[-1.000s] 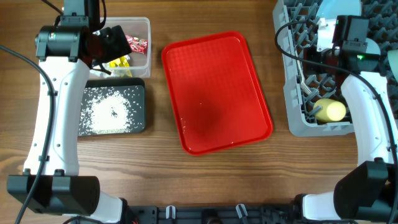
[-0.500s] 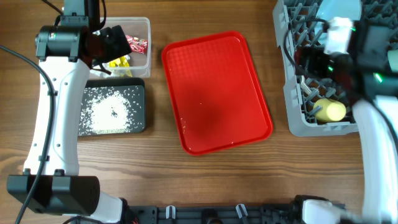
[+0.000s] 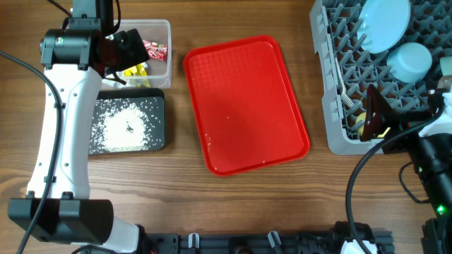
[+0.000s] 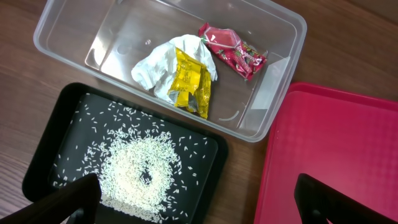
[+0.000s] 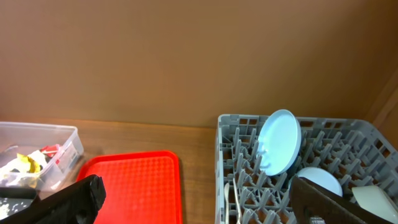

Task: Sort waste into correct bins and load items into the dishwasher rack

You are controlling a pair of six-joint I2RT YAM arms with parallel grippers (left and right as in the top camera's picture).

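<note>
Rice grains (image 4: 124,180) in black tub (image 4: 208,171)

Two rectangular tubs stand on the wooden table (image 3: 282,204): one clear plastic tub (image 4: 283,59) and one shallow black tub (image 4: 43,155). The clear one holds three pieces of waste: one crumpled yellow wrapper (image 4: 191,84), one crumpled white napkin (image 4: 155,68) and one small red wrapper (image 4: 233,50). The loose white rice-like grains (image 4: 140,171) are too many to count. There is one flat red tray (image 3: 244,102). One grey pegged plastic rack (image 3: 353,146) carries one pale blue round plate (image 3: 385,25) and one pale blue bowl (image 3: 411,60).

Clear tub (image 4: 62,25) holds napkin (image 4: 155,65), yellow wrapper (image 4: 189,84), red wrapper (image 4: 233,51); black tub (image 4: 46,146), seemingly rice (image 4: 134,177).
</note>
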